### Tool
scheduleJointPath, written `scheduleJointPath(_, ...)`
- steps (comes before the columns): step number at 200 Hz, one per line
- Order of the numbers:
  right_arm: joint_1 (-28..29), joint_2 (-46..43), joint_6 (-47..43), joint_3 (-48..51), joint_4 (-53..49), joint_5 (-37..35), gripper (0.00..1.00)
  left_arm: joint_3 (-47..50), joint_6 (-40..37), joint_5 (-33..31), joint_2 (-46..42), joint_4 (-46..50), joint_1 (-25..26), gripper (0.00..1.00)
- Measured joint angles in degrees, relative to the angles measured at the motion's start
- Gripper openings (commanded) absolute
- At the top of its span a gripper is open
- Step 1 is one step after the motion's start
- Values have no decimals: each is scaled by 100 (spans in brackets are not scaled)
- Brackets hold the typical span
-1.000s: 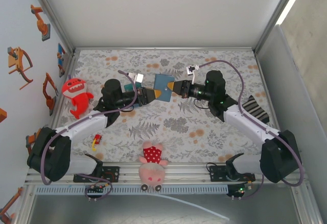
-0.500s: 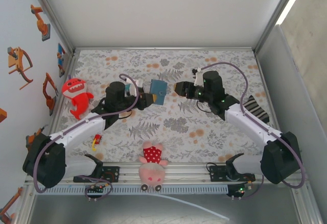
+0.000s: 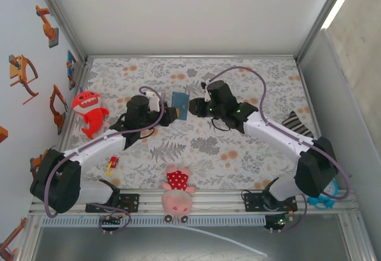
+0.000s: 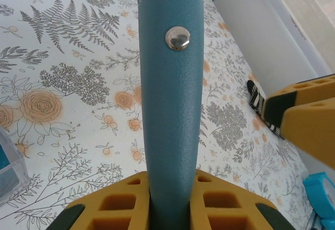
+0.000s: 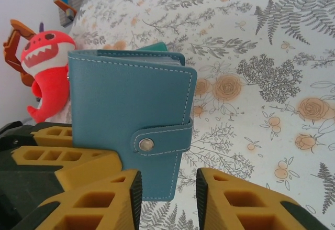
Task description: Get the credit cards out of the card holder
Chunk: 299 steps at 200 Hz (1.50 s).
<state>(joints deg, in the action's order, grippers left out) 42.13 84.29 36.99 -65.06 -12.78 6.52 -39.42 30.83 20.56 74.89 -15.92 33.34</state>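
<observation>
Card holder (image 3: pixel 180 104): slate-blue, folded shut, white stitching along its edges, a strap fastened by a silver snap. It stands upright, lifted off the floral table (image 3: pixel 250 154), straight beyond the pink plush toy (image 3: pixel 177 192).

Left hand (image 3: pixel 169 113): reaching in from the toy's far left, its yellow fingers (image 4: pixel 120 206) clamped on the card holder's lower end.

Right hand (image 3: pixel 196 107): stretched in from the toy's far right and facing the left hand. Its fingers (image 5: pixel 235 198) stand parted just beside the card holder, gripping nothing.
</observation>
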Motion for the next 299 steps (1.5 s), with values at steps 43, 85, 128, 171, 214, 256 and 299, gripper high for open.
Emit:
scheduleJointPath(43, 111, 448, 0, -337, -52, 28, 26, 0, 42, 0, 35, -125, 2, 0)
scheduleJointPath(85, 157, 686, -4, -557, -24, 140, 25, 0, 50, 4, 85, -166, 0, 0)
scheduleJointPath(128, 157, 914, -4, -619, -24, 155, 25, 0, 94, 42, 146, -243, 2, 0)
scheduleJointPath(171, 157, 1086, -2, -713, -24, 155, 25, 0, 140, 20, 199, -247, -4, 0)
scheduleJointPath(214, 157, 1108, -2, -737, -57, 111, 25, 0, 155, 24, 216, -251, -4, 0)
scheduleJointPath(256, 179, 1110, -46, -776, -120, -31, 12, 0, 155, 22, 216, -271, -4, 0)
scheduleJointPath(299, 201, 1097, -50, -778, -136, -90, 2, 0, 162, -52, 216, -229, -4, 0)
